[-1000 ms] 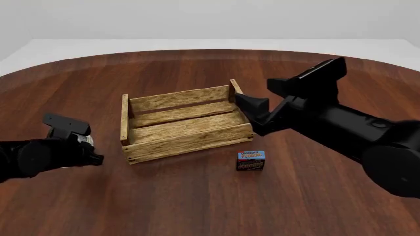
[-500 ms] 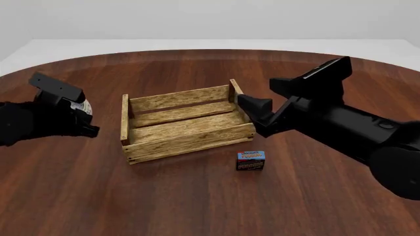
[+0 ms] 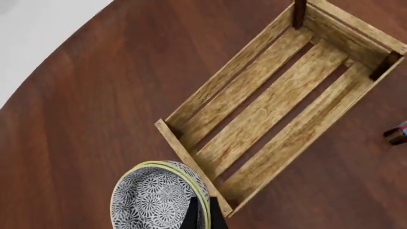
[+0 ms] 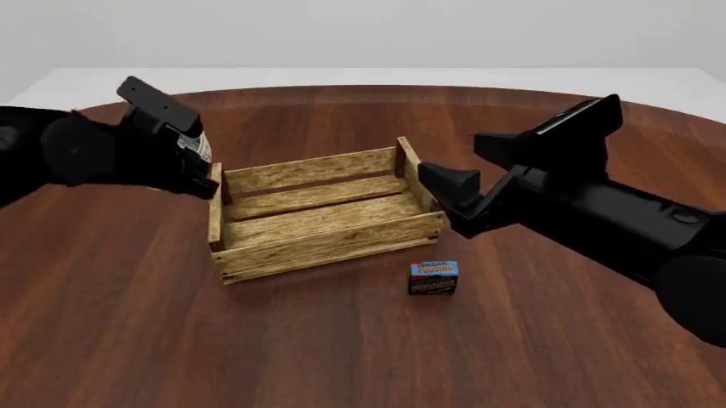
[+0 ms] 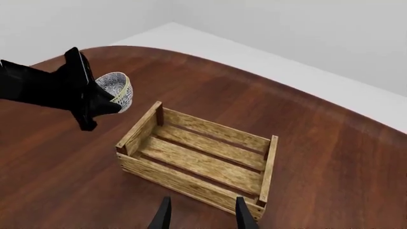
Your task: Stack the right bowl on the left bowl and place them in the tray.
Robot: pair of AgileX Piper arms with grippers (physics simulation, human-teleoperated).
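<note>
Two nested grey patterned bowls (image 3: 156,195) with yellow-green rims hang in the air, one inside the other. My left gripper (image 3: 203,212) is shut on their rim. In the front view the bowls (image 4: 194,147) and left gripper (image 4: 202,177) are just beyond the left end of the tray (image 4: 329,246), above the table. The tray (image 3: 267,109) is a light-brown slat crate with nothing in it. My right gripper (image 4: 440,201) stands open by the tray's right end, its fingers (image 5: 164,214) apart and holding nothing. The right wrist view shows the bowls (image 5: 117,88) beside the tray (image 5: 190,183).
A small blue-and-brown pudding box (image 4: 433,277) stands on the table in front of the tray's right corner, and it also shows at the picture edge as the pudding box (image 3: 397,133) in the left wrist view. The round dark wooden table (image 4: 340,340) ends at a white floor.
My left arm has risen and swung away from me and to the right, carrying the bowls to the tray's left end. The right arm has shifted only slightly to the right.
</note>
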